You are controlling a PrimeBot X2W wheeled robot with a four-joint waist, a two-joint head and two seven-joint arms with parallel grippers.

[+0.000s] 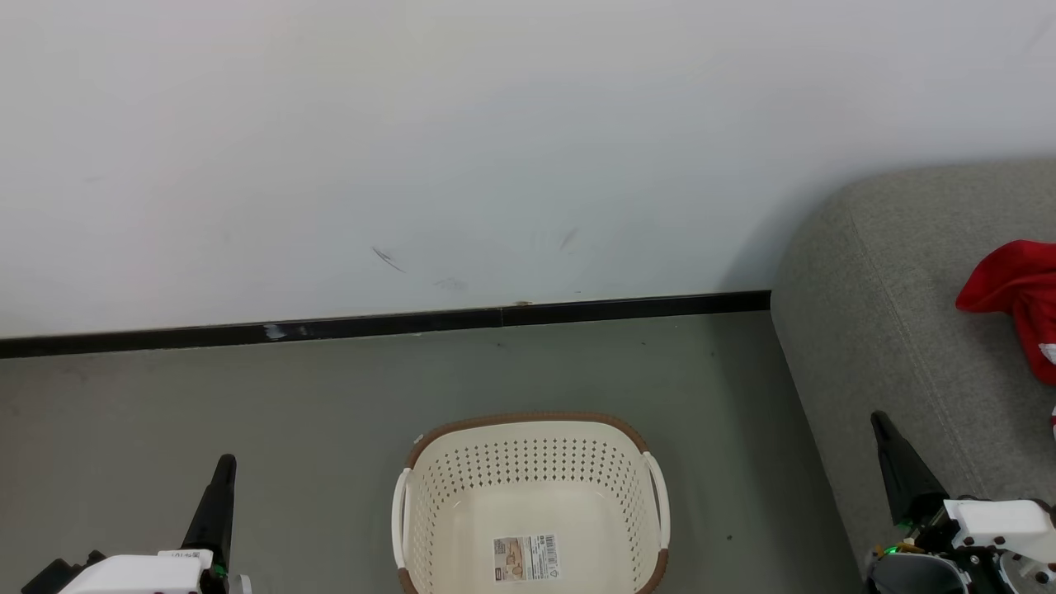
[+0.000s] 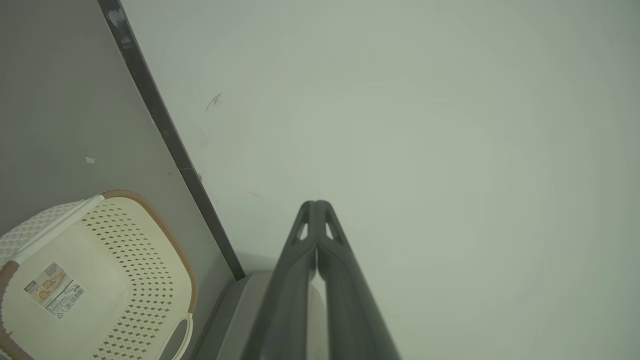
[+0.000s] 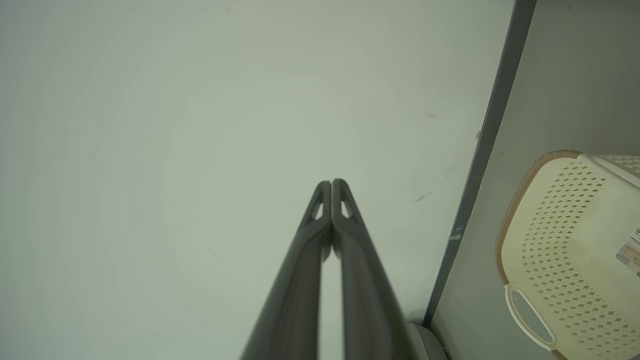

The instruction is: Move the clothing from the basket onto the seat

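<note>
Your left gripper [image 1: 224, 464] is low left, fingers pressed together. Your right gripper [image 1: 879, 421] is low right, fingers together too, in front of the seat [image 1: 874, 330]. Between them the basket [image 1: 528, 419] stands on the grey floor [image 1: 247, 396], its label sticker [image 1: 525, 558] in plain sight. The clothing [image 1: 1011, 285] lies bunched on the seat at far right, well apart from the basket. Behind are a black baseboard [image 1: 371, 326] and a white wall [image 1: 495, 124].

Red clothing [image 1: 1019, 297] w/ a bit of white is bunched up on the grey seat [image 1: 874, 313], far right, partly cut off by the frame edge. Cream perforated basket [image 1: 528, 418] w/ brown rim & white handles sits upright on the floor, left of the seat, label sticker [image 1: 525, 558] showing on its bottom.
</note>
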